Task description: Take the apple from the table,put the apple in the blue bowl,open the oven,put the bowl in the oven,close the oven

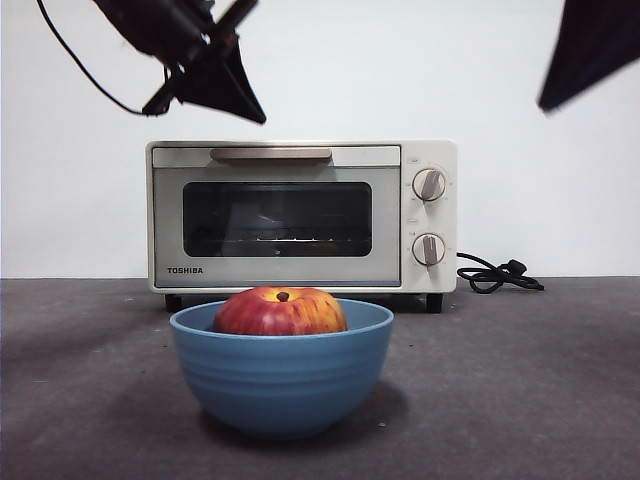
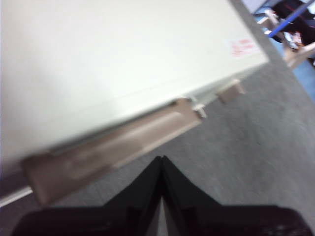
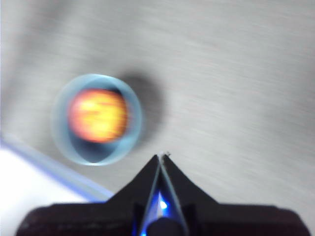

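The red and yellow apple (image 1: 280, 310) rests inside the light-blue bowl (image 1: 281, 380), which stands on the dark grey table (image 1: 520, 380) in front of the cream TOSHIBA oven (image 1: 300, 215). The oven door is closed. My left gripper (image 1: 255, 115) hangs shut above the oven's top left, just over the beige bar handle (image 2: 118, 142) in the left wrist view. My right gripper (image 3: 161, 157) is shut and empty, high above the table; its blurred view looks down on the bowl (image 3: 61, 128) with the apple (image 3: 98, 114) inside. It shows as a dark tip (image 1: 590, 50) at the top right.
The oven's black cord (image 1: 495, 275) lies coiled on the table to the right of the oven. Two knobs (image 1: 429, 184) sit on the oven's right front. A white wall stands behind.
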Robot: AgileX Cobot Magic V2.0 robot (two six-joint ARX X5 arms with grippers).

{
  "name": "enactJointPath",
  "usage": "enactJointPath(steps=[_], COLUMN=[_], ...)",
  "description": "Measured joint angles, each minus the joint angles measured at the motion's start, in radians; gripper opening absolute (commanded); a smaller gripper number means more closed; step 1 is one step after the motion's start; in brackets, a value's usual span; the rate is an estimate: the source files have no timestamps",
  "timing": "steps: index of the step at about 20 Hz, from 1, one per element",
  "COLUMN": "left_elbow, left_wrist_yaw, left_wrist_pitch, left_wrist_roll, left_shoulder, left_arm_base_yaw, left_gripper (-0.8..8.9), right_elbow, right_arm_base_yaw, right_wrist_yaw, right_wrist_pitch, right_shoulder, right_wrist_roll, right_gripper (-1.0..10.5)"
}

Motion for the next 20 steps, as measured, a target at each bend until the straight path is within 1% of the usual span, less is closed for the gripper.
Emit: enactJointPath(steps=[2,5,6,9,12,15,18,20], left_elbow=[0.0,0.0,0.0,0.001,0.016,0.031,0.039,0.039], left_wrist_yaw=[-0.009,-0.047,-0.076,-0.088,-0.072,-0.079,-0.154,-0.183], left_wrist_pitch=[0.037,0.088,0.089,0.082,0.052,0.007,-0.041,-0.07], left_wrist_roll=[-0.024,-0.059,-0.064,-0.069,-0.066,-0.036,0.02,0.05], left_shoulder=[0.021,0.027,0.027,0.045,0.066,0.072,0.061,0.054], left_arm_base_yaw=[0.0,0.0,0.0,0.0,0.0,-0.008,-0.039,-0.06], left_gripper=[-0.05,-0.05,-0.05,-0.05,-0.05,-0.06,-0.06,-0.06], right_elbow=[0.0,0.0,0.0,0.0,0.0,0.0,0.0,0.0], right_arm_base_yaw=[-0.023,-0.029,-0.029,-0.029,-0.029,-0.029,-0.029,-0.029], right_wrist_yaw=[-0.041,-0.041,-0.042,-0.042,-0.04,-0.022,-0.022,-0.022], right_wrist_pitch=[0.008,-0.026,-0.036,-0.036,-0.035,-0.014,0.003,0.009], right_shoulder=[-0.042,-0.068,-0.071,-0.076,-0.075,-0.076,-0.075,-0.076], right_wrist_roll=[0.0,0.0,0.001,0.004,0.008,0.019,0.036,0.046], right_gripper=[-0.1,-0.1,-0.1,-0.1,-0.1,-0.1,-0.1,-0.1])
